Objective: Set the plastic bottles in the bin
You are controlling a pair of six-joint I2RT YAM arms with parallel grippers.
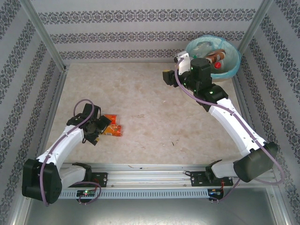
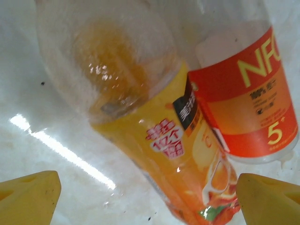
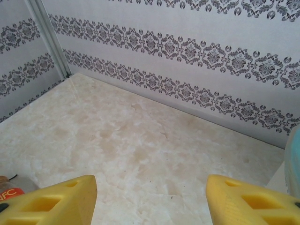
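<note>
Beige marbled tabletop [image 1: 150,117], damask-striped wall panels [image 1: 150,28] on three sides, aluminium rail [image 1: 150,176] along the near edge.

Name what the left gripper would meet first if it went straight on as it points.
Most likely the yellow-labelled bottle, lying centred before the open left gripper; the red-labelled bottle lies beside it.

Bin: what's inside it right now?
The bin holds several plastic bottles: clear ones, a brown label, a red cap. The right arm covers its near-left part, so an exact count isn't possible.
</note>
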